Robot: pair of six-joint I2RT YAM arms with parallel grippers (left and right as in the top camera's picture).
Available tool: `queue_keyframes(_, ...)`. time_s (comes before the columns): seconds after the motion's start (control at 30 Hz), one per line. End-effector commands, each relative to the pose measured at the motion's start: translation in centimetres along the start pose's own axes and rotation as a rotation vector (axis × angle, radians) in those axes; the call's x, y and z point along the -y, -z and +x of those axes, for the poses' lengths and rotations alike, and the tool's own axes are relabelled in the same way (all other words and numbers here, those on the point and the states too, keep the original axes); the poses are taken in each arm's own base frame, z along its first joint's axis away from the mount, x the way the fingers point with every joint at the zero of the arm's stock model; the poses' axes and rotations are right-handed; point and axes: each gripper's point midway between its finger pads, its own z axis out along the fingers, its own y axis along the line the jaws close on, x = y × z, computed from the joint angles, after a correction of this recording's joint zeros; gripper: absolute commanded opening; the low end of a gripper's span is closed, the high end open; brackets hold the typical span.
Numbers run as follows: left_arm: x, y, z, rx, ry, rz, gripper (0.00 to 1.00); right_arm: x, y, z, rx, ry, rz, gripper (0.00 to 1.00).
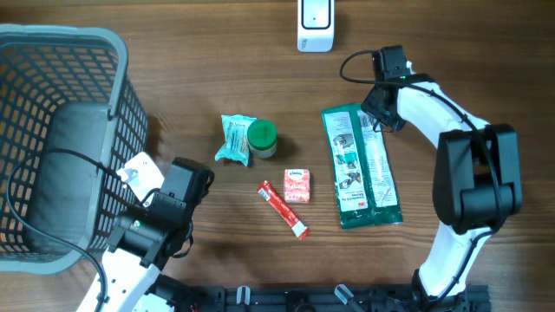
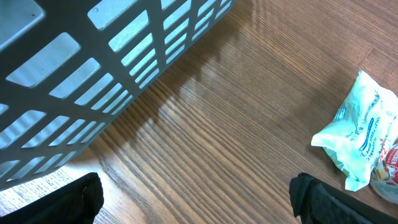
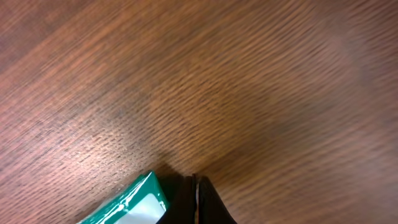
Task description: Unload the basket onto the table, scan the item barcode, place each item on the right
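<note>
While my right gripper (image 3: 196, 198) sits shut just beside the packet (image 3: 127, 204) corner, lifting could leave it on the worktop (image 3: 249, 74).

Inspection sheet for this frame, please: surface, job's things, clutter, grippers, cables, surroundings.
Surface: wooden table, no spills seen.
Job's things: white scanner at the far edge; long green packet lying flat on the right side.
Clutter: teal packet touching a green-lidded jar; small red box; red stick sachet beside the box.
Grippers: left gripper open, empty, above bare wood near the basket; right gripper shut at the green packet's corner, and whether it pinches the packet cannot be told.
Cables: black cable loop at the right wrist; left arm's cable draped over the basket.
Surroundings: grey basket on the left.
</note>
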Motion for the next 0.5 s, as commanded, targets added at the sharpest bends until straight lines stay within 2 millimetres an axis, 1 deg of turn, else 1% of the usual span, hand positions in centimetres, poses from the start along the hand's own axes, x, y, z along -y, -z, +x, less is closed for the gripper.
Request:
queue_keyframes(0.0, -0.2, 0.0, -0.1, 0.004, -0.003, -0.003, 1.0, -4.0, 0.0, 1.4, -0.083, 0.138, -0.215, 0.05)
queue_keyframes(0.03, -0.2, 0.0, -0.1, 0.004, -0.003, -0.003, 1.0, -5.4, 0.4, 1.8, -0.101, 0.202, -0.299, 0.05)
queue_keyframes(0.1, -0.2, 0.0, -0.1, 0.004, -0.003, -0.003, 1.0, -7.8, 1.6, 3.4, -0.156, 0.358, -0.469, 0.06)
queue_keyframes(0.13, -0.2, 0.0, -0.1, 0.004, -0.003, -0.003, 1.0, -8.4, 2.1, 4.1, -0.174, 0.42, -0.529, 0.08)
queue_keyframes(0.2, -0.2, 0.0, -0.1, 0.004, -0.003, -0.003, 1.0, -9.7, 3.8, 6.3, -0.231, 0.581, -0.695, 0.13)
queue_keyframes(0.23, -0.2, 0.0, -0.1, 0.004, -0.003, -0.003, 1.0, -9.7, 4.3, 7.1, -0.258, 0.617, -0.73, 0.15)
queue_keyframes(0.27, -0.2, 0.0, -0.1, 0.004, -0.003, -0.003, 1.0, -9.4, 4.3, 7.5, -0.272, 0.639, -0.728, 0.16)
queue_keyframes(0.33, -0.2, 0.0, -0.1, 0.004, -0.003, -0.003, 1.0, -8.8, 4.3, 8.3, -0.295, 0.695, -0.727, 0.14)
queue_keyframes(0.4, -0.2, 0.0, -0.1, 0.004, -0.003, -0.003, 1.0, -8.5, 4.8, 8.5, -0.314, 0.711, -0.722, 0.12)
queue_keyframes(0.43, -0.2, 0.0, -0.1, 0.004, -0.003, -0.003, 1.0, -8.4, 5.8, 8.3, -0.325, 0.705, -0.717, 0.12)
queue_keyframes(0.47, -0.2, 0.0, -0.1, 0.004, -0.003, -0.003, 1.0, -8.5, 7.1, 7.9, -0.329, 0.698, -0.716, 0.15)
